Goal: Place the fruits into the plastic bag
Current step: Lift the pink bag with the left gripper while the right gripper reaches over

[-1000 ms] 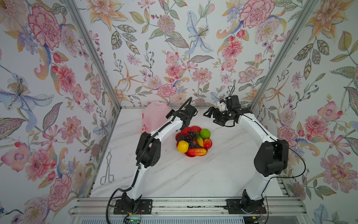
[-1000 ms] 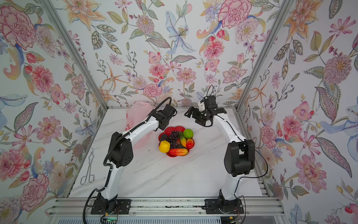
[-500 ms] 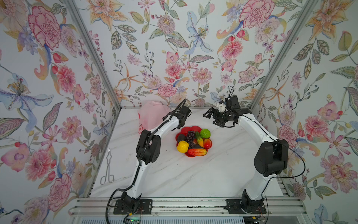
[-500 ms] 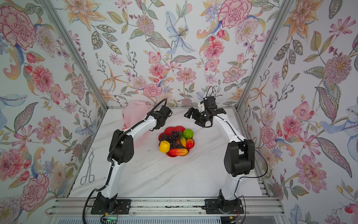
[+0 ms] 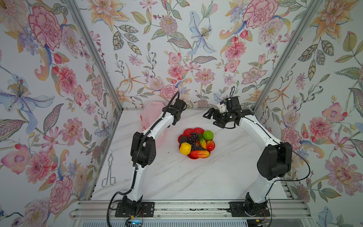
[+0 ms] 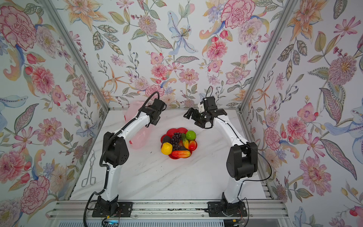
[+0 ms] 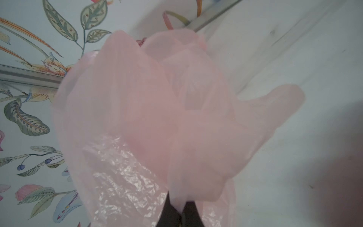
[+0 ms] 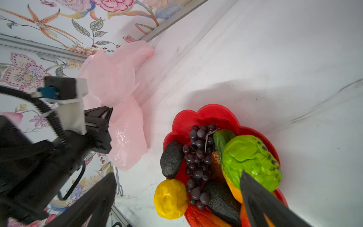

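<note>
No fruit was bagged yet: all the fruits [image 5: 196, 142] lay heaped in the red dish [image 5: 193, 130]. The plastic bag [image 5: 151, 114] sat crumpled on the counter [image 5: 196, 176], left of the dish and toward the back. The left fingers [image 7: 170, 214] were pressed together, pinching the bag's film. The right fingers [image 8: 259, 202] were spread wide and empty, hovering just behind the dish.
</note>
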`<action>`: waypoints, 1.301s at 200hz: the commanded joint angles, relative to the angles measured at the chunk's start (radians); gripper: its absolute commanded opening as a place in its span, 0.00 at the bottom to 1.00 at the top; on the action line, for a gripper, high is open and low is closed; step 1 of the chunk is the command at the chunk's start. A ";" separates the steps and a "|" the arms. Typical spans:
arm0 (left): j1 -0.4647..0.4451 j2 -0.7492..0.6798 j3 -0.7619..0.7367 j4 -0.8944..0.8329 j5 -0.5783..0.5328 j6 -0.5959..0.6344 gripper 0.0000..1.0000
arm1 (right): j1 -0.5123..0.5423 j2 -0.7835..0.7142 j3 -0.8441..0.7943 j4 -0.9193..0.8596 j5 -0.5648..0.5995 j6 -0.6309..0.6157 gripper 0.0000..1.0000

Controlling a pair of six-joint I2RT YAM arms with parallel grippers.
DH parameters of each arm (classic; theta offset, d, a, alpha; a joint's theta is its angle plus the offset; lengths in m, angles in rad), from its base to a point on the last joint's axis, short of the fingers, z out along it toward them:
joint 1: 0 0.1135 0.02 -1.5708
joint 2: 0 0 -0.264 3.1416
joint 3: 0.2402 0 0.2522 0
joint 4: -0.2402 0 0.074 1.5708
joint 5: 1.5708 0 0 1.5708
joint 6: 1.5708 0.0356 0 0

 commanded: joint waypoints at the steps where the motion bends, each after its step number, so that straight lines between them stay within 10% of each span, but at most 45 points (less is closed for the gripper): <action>1: 0.050 -0.176 0.098 0.080 0.260 -0.082 0.00 | 0.028 -0.007 0.092 0.013 0.017 0.017 0.99; 46: 0.089 -0.291 0.181 0.157 0.564 -0.164 0.00 | 0.071 -0.011 0.213 0.002 0.025 0.018 0.99; 148: 0.186 -0.685 -0.414 0.690 1.120 -0.448 0.00 | 0.016 -0.167 0.225 0.039 -0.020 -0.126 0.99; 171: 0.189 -0.729 -0.429 0.670 1.160 -0.436 0.00 | -0.018 -0.126 0.296 0.029 -0.081 -0.075 0.99; 219: 0.197 -0.832 -0.541 0.676 1.159 -0.436 0.00 | -0.022 -0.023 0.344 0.171 -0.271 0.499 0.99; 260: 0.213 -0.859 -0.549 0.679 1.225 -0.457 0.00 | 0.012 0.106 0.600 0.025 -0.234 0.270 0.99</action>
